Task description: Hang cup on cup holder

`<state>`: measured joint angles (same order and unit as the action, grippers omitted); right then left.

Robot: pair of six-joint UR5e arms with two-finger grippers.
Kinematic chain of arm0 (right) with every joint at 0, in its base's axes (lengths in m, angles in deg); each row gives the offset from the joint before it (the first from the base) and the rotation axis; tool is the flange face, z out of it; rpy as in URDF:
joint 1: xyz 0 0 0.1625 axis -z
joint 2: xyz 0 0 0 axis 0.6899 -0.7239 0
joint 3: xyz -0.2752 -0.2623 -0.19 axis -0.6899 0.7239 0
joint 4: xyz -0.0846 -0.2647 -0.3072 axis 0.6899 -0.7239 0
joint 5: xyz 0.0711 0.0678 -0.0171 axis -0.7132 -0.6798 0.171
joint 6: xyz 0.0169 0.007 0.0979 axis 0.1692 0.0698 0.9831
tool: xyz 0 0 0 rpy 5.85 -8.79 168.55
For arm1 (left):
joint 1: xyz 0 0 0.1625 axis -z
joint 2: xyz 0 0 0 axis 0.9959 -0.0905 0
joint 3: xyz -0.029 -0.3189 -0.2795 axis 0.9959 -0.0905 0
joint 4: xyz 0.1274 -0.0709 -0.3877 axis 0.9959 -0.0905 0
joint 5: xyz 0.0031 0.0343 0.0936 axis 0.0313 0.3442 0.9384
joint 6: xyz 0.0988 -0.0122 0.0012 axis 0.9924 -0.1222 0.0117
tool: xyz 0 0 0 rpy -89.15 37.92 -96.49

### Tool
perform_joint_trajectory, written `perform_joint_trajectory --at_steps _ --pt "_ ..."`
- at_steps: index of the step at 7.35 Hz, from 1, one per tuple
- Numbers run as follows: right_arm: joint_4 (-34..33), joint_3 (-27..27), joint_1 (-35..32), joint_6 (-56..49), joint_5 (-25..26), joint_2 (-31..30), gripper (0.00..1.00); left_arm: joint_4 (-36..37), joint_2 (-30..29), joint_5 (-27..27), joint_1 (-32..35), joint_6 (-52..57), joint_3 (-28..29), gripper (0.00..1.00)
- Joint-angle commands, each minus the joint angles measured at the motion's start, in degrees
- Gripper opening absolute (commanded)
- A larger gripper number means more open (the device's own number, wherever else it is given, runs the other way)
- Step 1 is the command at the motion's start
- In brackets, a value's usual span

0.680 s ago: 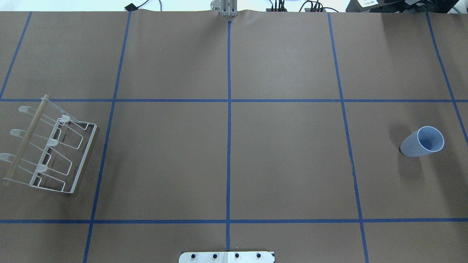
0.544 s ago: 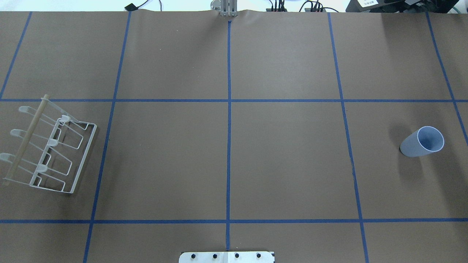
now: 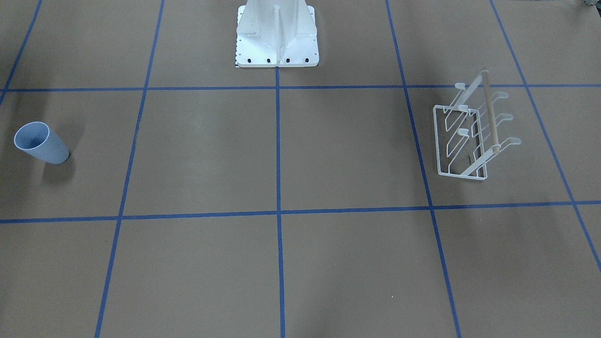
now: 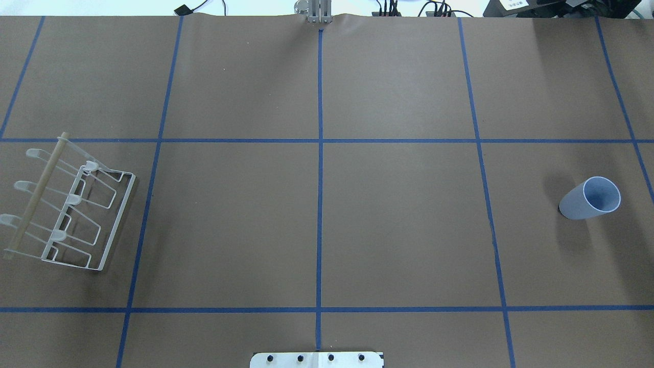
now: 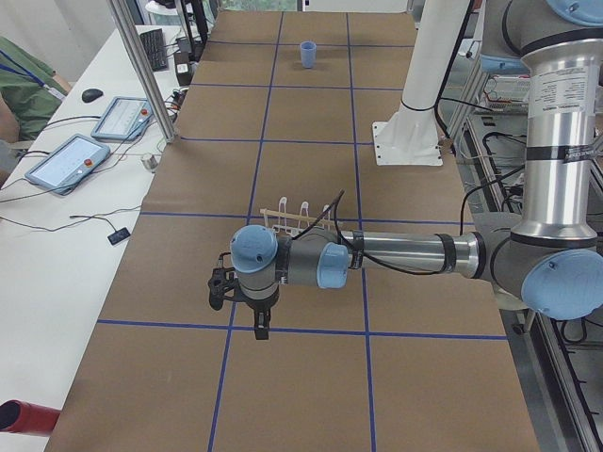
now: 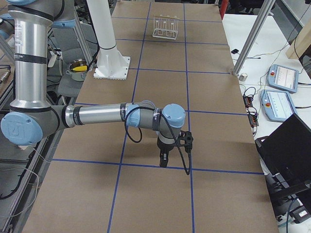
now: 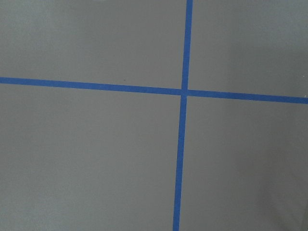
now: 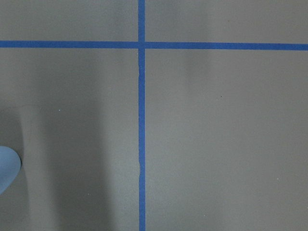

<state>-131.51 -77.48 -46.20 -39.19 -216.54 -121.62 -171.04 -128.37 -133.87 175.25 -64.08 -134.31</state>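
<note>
The cup (image 4: pixel 590 198) stands upright apart from the right gripper (image 6: pixel 163 163); whether that gripper is parted, I cannot tell.

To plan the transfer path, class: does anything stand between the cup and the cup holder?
Nothing visible does. The cup stands on the table at the robot's right, the cup holder at its left. Between them lies only bare surface with flat blue tape lines.

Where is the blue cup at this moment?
In the overhead view the cup stands upright near the view's right edge, on the robot's right side, far from the cup holder at the left edge.
</note>
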Motion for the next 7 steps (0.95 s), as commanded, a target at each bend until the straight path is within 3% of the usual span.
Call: perform_joint_trajectory --at_steps 1,2,4,5,7 --pt "1.8 -0.5 0.0 0.2 0.0 1.1 1.00 0.2 -0.6 0.0 0.0 -0.1 -1.1 0.99" --pt "4.6 -0.6 0.1 0.2 0.3 3.2 1.00 0.2 -0.6 -0.2 0.0 -0.1 -4.5 0.99" --pt "6.0 -0.4 0.6 0.8 -1.9 5.9 1.00 -0.3 0.1 -0.1 -0.1 -0.1 -5.9 0.99" --pt "10.5 -0.2 2.1 0.7 -6.3 5.8 1.00 -0.4 0.6 -0.2 -0.2 0.1 -5.7 0.99" --pt "22.2 0.2 9.4 2.7 -7.2 2.9 1.00 -0.5 0.5 -0.1 -1.1 0.3 -5.8 0.99"
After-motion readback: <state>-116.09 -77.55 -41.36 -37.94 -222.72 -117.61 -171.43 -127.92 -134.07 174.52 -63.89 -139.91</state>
